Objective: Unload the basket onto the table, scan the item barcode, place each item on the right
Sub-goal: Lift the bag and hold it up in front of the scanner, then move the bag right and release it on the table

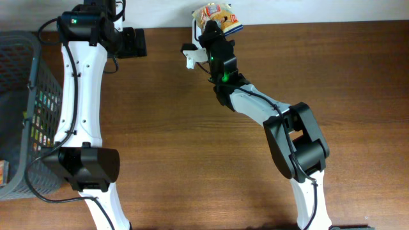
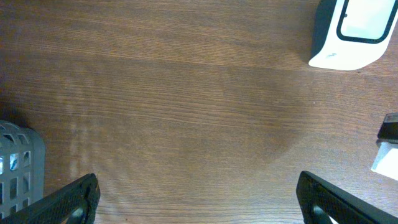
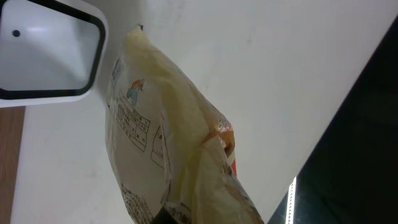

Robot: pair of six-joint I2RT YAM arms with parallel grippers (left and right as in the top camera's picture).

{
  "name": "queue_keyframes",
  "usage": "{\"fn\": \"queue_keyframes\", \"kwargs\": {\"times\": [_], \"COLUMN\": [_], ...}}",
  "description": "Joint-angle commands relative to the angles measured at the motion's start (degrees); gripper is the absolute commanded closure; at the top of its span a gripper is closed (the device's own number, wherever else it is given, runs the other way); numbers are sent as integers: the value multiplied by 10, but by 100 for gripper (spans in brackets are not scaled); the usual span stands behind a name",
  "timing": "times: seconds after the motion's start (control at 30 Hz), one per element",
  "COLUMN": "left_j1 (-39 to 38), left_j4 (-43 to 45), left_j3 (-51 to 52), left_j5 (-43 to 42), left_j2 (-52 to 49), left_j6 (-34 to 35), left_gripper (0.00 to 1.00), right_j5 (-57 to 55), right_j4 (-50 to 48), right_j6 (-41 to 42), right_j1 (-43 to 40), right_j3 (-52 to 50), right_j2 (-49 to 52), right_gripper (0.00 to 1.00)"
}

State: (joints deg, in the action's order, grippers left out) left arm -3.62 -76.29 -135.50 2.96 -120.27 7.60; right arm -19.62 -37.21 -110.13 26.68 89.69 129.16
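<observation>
The main risk is a failed read. The snack packet (image 3: 163, 143) is soft, creased film. In the right wrist view it shows a folded seam and small printed panels, but I cannot make out any barcode. If the code sits on a wrinkle or on the side turned away, the scanner (image 3: 46, 53) will probably not catch it.

A 2nd risk is the hold. The right tool (image 1: 214, 27) is clamped tight on 1 end of the packet, so the free end can flop or twist as the wrist turns.

A 3rd risk is where the packet hangs, at the far edge of the counter (image 1: 332, 83), partly over the pale surface beyond it. A slip there could drop it off the counter. It is just beside the scanner's window and does not appear squarely in front of it.

The right arm reaches diagonally across the counter to the far edge, forearm stretched, wrist near the scanner (image 1: 190, 56).

The left arm runs straight up the left side beside the basket (image 1: 19, 96). The left tool (image 2: 202, 202) is spread fully wide and empty above bare wood, with the scanner (image 2: 348, 31) ahead and to its right.
</observation>
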Motion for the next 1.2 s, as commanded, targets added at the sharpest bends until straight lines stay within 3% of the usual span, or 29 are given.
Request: {"fn": "queue_keyframes", "kwargs": {"times": [0.0, 0.17, 0.4, 0.53, 0.87, 1.07, 1.17], "left_j1": [0, 0, 0, 0, 0, 0, 0], "left_j4": [1, 1, 1, 1, 1, 1, 1], "left_j3": [-5, -5, -5, -5, -5, -5, -5], "left_j5": [-4, -4, -4, -4, -4, -4, -4], "left_j2": [-1, -1, -1, -1, -1, -1, -1], "left_j6": [5, 5, 5, 5, 5, 5, 5], "left_gripper": [1, 1, 1, 1, 1, 1, 1], "right_j5": [10, 10, -21, -47, -61, -147, -212], "right_j4": [-12, -16, -126, -115, -97, -80, 71], "right_j6": [-9, -9, -8, 31, 31, 221, 359], "right_j1": [-13, -16, -12, -2, 4, 3, 3], "right_j3": [10, 10, 10, 10, 10, 10, 10], "right_j2": [24, 37, 37, 38, 32, -107, -199], "right_gripper": [96, 96, 96, 96, 96, 96, 96]}}
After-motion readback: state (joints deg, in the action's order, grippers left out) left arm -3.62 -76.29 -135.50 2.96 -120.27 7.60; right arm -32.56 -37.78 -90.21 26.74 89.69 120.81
